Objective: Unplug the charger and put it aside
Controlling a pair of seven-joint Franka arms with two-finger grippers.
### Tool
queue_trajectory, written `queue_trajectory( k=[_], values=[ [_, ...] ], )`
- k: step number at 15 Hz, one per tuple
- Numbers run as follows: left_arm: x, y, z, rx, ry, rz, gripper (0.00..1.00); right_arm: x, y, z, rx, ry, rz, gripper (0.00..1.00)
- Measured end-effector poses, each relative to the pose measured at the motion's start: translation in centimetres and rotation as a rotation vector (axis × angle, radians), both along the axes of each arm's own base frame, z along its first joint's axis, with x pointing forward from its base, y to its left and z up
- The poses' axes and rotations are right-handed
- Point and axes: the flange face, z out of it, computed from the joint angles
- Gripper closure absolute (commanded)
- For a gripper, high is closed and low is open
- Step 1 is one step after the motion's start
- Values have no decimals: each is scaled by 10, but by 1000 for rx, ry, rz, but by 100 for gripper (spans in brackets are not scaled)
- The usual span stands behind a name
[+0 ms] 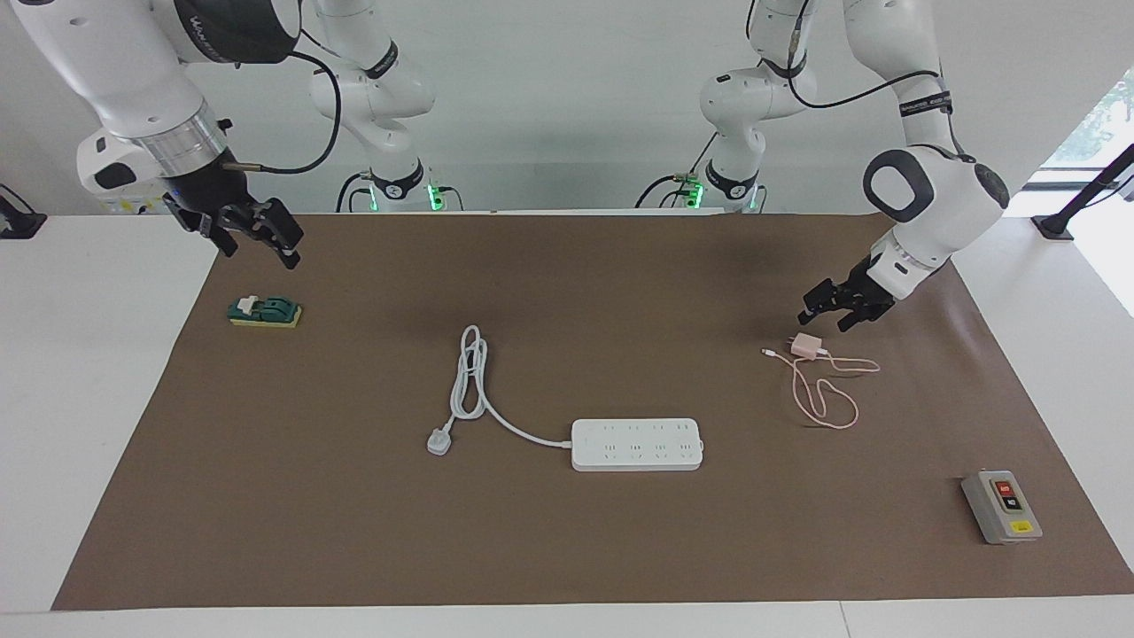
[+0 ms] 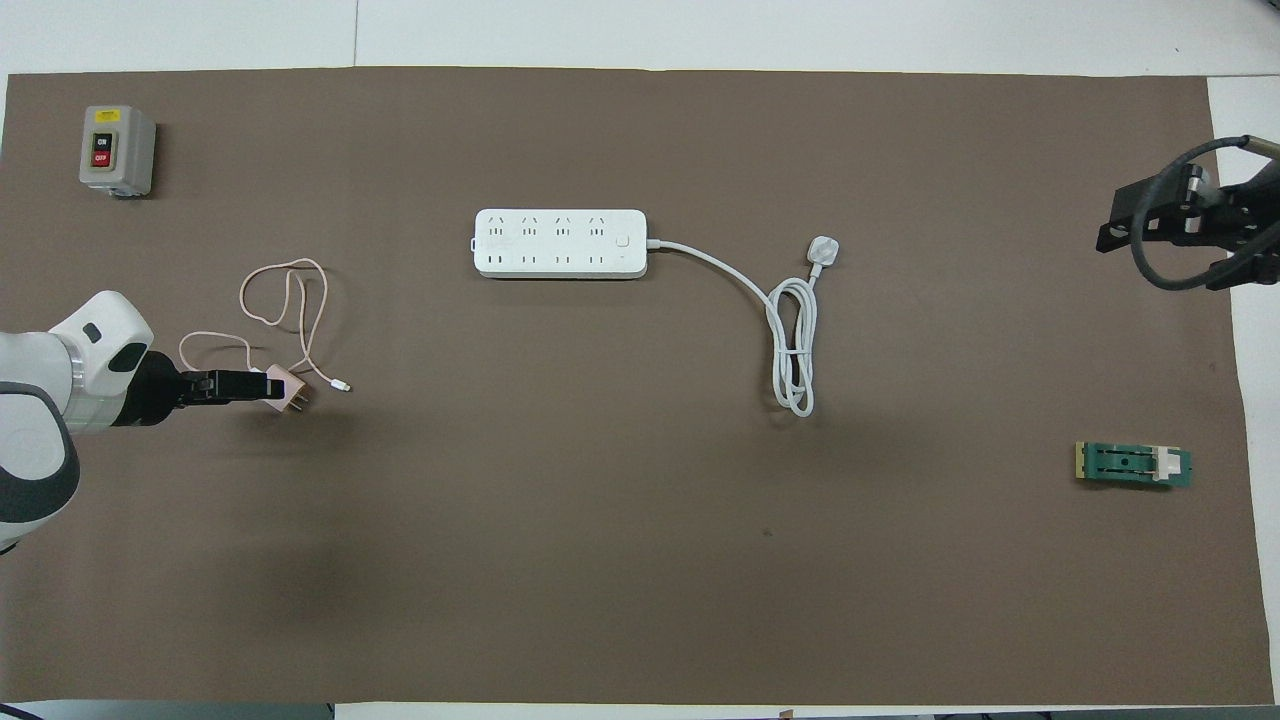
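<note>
The charger (image 1: 805, 346) lay on the brown table (image 1: 567, 549), toward the left arm's end, unplugged and well apart from the white power strip (image 1: 637, 444). Its thin pink cable (image 1: 828, 399) looped loosely toward 6 o'clock from it in the facing view. The left hand (image 1: 837, 312) hung just above the charger, at about 1 o'clock from it in that view. From overhead the hand's tips overlapped the cube, but the facing view showed a gap between them, so it probably was not touching. Its fingers stood spread, holding nothing.

Bare table lay open all around the charger, with the table's edge at 3 o'clock and a grey switch box (image 1: 1002, 507) toward 5 o'clock.

The right hand (image 1: 257, 232) waited, fingers spread and empty, over the table's corner above a green block (image 1: 265, 311).
</note>
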Motion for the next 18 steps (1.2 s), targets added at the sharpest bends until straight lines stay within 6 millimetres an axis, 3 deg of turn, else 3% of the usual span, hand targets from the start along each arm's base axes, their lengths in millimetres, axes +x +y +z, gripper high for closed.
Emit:
queue_trajectory(
  k=[2,6,11,14,18],
  values=[
    [8,5,39,94,29,11,0,-2,-10,-2,1,10,2,0],
    [17,17,137,151,52,130,0,-3,-12,-5,2,17,0,0],
    [3,26,222,269,77,120,0,-10,-10,5,3,2,4,0],
    [2,11,250,287,46,106,0,-12,-8,9,3,-5,7,0],
    [8,-20,255,293,30,58,0,-12,-8,7,-4,-4,10,0]
  ],
)
